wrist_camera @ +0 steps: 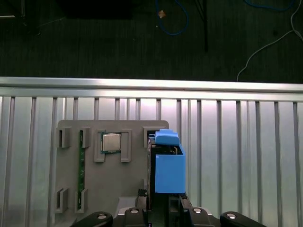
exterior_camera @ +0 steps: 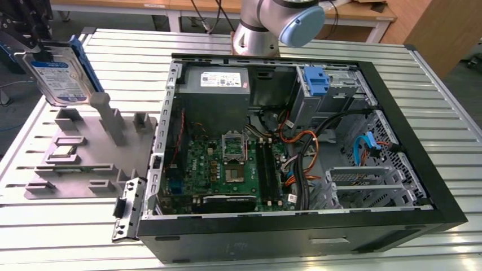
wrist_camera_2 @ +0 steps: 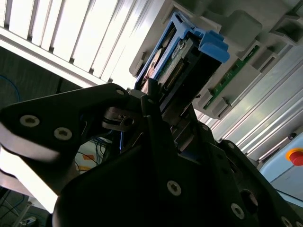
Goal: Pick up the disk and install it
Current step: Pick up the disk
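The gripper (exterior_camera: 35,49) is clenched on the disk (exterior_camera: 58,79), holding it upright by its upper end at the exterior view's far left, over the grey holder (exterior_camera: 75,164). The open case (exterior_camera: 421,169) lies on the slatted table (exterior_camera: 226,39) to the holder's right, apart from the disk.

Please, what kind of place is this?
Probably a robotics lab or workshop for assembling computers: a robot arm stands at a slatted metal table, beside an open computer case, and a grey holder keeps loose parts.
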Available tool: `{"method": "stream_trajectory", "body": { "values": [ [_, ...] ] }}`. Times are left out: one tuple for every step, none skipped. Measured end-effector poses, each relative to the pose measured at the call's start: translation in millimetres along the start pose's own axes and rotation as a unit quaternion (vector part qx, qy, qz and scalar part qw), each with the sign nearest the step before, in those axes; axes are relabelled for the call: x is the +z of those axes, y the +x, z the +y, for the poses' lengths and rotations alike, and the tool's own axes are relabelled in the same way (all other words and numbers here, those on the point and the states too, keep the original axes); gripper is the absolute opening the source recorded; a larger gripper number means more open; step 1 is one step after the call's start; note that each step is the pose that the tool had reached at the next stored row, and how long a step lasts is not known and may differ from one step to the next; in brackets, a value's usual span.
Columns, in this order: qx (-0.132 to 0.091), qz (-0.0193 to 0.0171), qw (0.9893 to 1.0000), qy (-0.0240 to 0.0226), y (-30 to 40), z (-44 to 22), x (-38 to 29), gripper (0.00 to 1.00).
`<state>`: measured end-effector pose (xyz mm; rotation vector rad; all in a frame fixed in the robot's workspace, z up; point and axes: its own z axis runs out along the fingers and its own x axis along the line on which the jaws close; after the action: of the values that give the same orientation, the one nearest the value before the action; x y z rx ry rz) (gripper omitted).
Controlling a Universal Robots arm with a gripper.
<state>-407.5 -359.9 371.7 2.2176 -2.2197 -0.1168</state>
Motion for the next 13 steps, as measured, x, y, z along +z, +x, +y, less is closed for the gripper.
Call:
{"method": "stream_trajectory", "body": {
  "values": [
    [0.000, 0.0000, 1.0000, 0.0000, 0.0, 0.0, 0.0, 0.35],
    [0.000, 0.0000, 1.0000, 0.0000, 0.0, 0.0, -0.1, 0.35],
    [0.000, 0.0000, 1.0000, -0.0001, 0.0, 0.0, -0.3, 0.35],
    [0.000, 0.0000, 1.0000, -0.0001, 0.0, 0.0, -0.5, 0.35],
    [0.000, 0.0000, 1.0000, -0.0001, 0.0, 0.0, -0.8, 0.35],
    [0.000, 0.0000, 1.0000, 0.0000, 0.0, 0.1, -1.0, 0.35],
    [0.000, 0.0000, 1.0000, 0.0000, -0.1, 0.1, -1.1, 0.35],
    [0.000, 0.0000, 1.0000, 0.0000, -0.1, 0.1, -1.6, 0.35],
    [0.000, 0.0000, 1.0000, 0.0000, -0.1, 0.1, -2.0, 0.35],
    [0.000, 0.0000, 1.0000, 0.0000, -0.1, 0.1, -2.0, 0.35],
    [0.000, 0.0000, 1.0000, 0.0000, -0.1, 0.1, -2.0, 0.35],
    [0.000, 0.0000, 1.0000, 0.0000, -0.1, 0.1, -2.1, 0.35],
    [0.000, 0.0000, 1.0000, -0.0001, -0.1, 0.1, -2.2, 0.35]
  ]
}}
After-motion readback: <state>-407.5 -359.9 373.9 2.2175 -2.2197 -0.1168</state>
